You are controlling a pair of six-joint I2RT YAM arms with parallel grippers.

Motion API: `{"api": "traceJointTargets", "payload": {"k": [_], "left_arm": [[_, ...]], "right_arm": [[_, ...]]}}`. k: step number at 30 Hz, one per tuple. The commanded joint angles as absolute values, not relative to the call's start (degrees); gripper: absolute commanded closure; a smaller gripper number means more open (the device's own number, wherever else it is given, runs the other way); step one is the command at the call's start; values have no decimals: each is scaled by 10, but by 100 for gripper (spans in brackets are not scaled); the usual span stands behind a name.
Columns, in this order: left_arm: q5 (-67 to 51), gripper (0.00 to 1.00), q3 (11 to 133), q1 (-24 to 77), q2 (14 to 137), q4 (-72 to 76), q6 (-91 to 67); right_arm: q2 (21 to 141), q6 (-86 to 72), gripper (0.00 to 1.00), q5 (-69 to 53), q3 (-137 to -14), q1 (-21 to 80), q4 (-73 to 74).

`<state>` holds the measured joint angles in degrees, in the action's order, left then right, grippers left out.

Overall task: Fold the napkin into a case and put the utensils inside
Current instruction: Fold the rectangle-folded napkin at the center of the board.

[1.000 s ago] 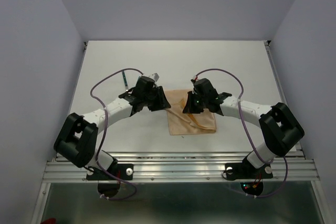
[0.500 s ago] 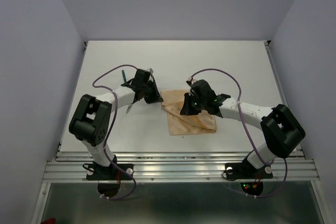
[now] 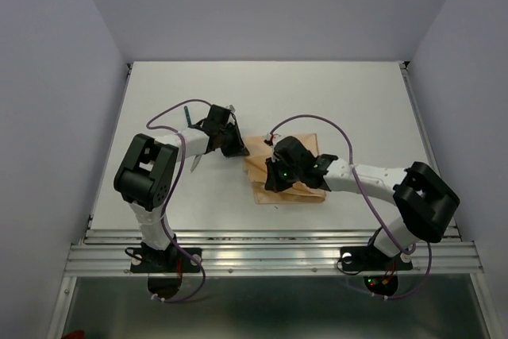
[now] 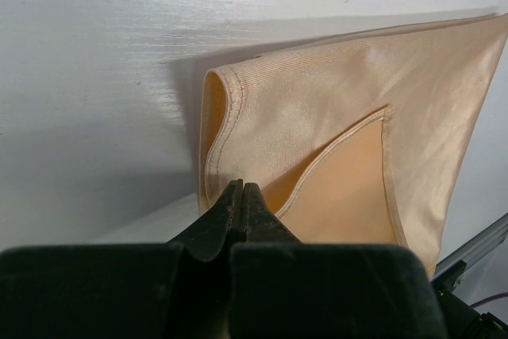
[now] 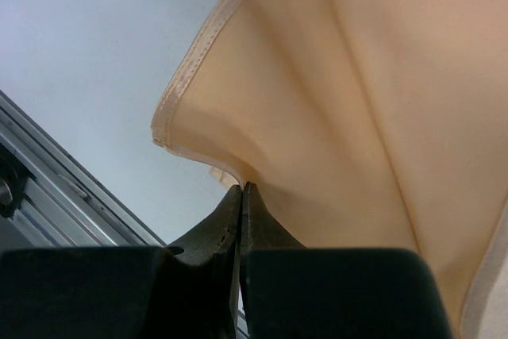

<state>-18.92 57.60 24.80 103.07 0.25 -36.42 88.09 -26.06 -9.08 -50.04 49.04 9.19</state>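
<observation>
The peach-tan napkin (image 3: 295, 194) lies partly folded at the table's middle, with a layer lifted between my two grippers. My left gripper (image 3: 236, 147) is shut on its left hemmed edge, which the left wrist view shows raised off the table (image 4: 333, 117) just beyond the closed tips (image 4: 241, 188). My right gripper (image 3: 272, 176) is shut on a fold of the cloth (image 5: 333, 101), pinched at the tips (image 5: 241, 188). A thin dark green utensil handle (image 3: 188, 119) lies behind the left arm, and a silvery tip (image 3: 194, 163) shows below it. No pouch shape shows.
The metal front rail (image 3: 270, 248) runs along the table's near edge and shows in the right wrist view (image 5: 48, 188). White walls close in the left, right and back. Both arms' cables loop above the cloth.
My right gripper has carried its fold of cloth left and nearer, over the napkin. My left gripper has moved down and slightly back.
</observation>
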Motion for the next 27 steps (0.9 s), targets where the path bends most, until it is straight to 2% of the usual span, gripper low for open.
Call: {"api": "traceJointTargets", "payload": {"k": [1, 4, 5, 7, 10, 11, 14, 18, 22, 27], "left_arm": [[-196, 100, 602, 250, 1027, 12, -352], [-195, 100, 604, 249, 1031, 11, -350], [-196, 100, 605, 249, 1031, 11, -350], [-196, 100, 604, 249, 1032, 11, -350], [-198, 100, 605, 249, 1030, 11, -349], [-198, 100, 606, 249, 1029, 11, -348], [-199, 100, 606, 249, 1027, 9, -345], [-198, 100, 607, 249, 1031, 8, -341], [-198, 100, 606, 249, 1033, 8, -339], [-196, 100, 599, 249, 1029, 9, -339]], "right_arm": [[875, -238, 99, -58, -496, 512, 93], [880, -243, 99, -54, -495, 519, 98], [879, -250, 88, -47, -497, 524, 103], [867, -252, 85, -45, -496, 524, 104], [832, -260, 55, -10, -493, 524, 108], [820, -269, 48, 16, -491, 524, 114], [779, -292, 36, 104, -486, 524, 121], [777, -337, 36, 139, -501, 458, 140], [817, -378, 39, 107, -523, 390, 140], [895, -374, 41, 87, -562, 369, 130]]}}
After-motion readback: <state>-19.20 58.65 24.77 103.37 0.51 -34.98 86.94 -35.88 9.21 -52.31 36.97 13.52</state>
